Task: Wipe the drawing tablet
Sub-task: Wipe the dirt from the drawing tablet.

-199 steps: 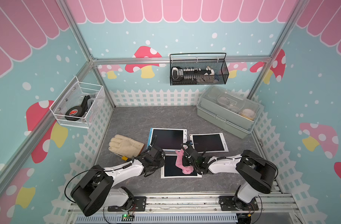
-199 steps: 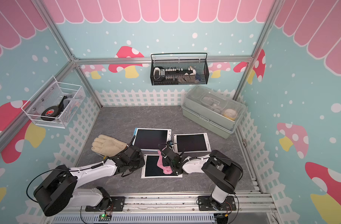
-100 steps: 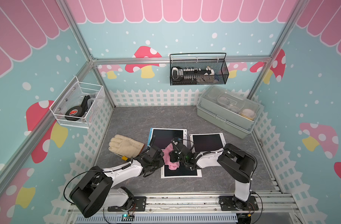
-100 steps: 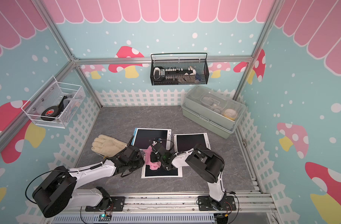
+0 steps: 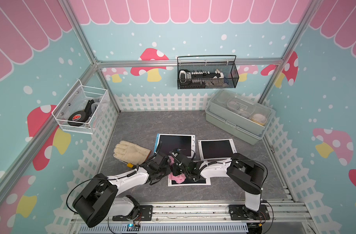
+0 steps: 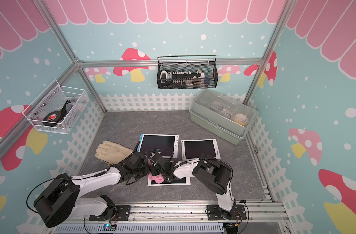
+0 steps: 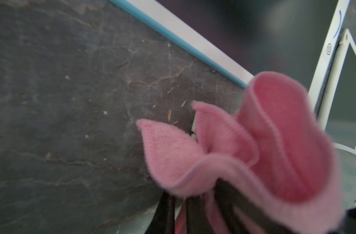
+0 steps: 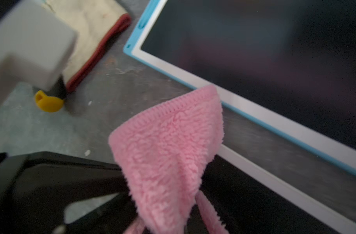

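A white-framed drawing tablet (image 5: 199, 181) (image 6: 179, 181) with a dark screen lies nearest the front. A fluffy pink cloth (image 5: 177, 178) (image 6: 156, 177) rests on its left part. My right gripper (image 5: 176, 172) (image 8: 169, 227) is shut on the cloth (image 8: 169, 152), which bunches up out of its jaws. My left gripper (image 5: 167, 168) (image 7: 179, 222) is shut at the tablet's left edge, right beside the right one. In the left wrist view the cloth (image 7: 274, 141) fills the space just ahead of its fingers. Both arms hide most of the tablet's left side.
A blue-edged tablet (image 5: 176, 143) and a white tablet (image 5: 216, 149) lie side by side just behind. A cream work glove (image 5: 130, 152) lies to the left. A lidded green box (image 5: 237, 115) sits at the back right. Wire baskets (image 5: 207, 74) (image 5: 82, 109) hang on the walls.
My right gripper has dragged the pink cloth leftwards across the front tablet, up to the left gripper, then a little towards the front. The left arm has stayed put.
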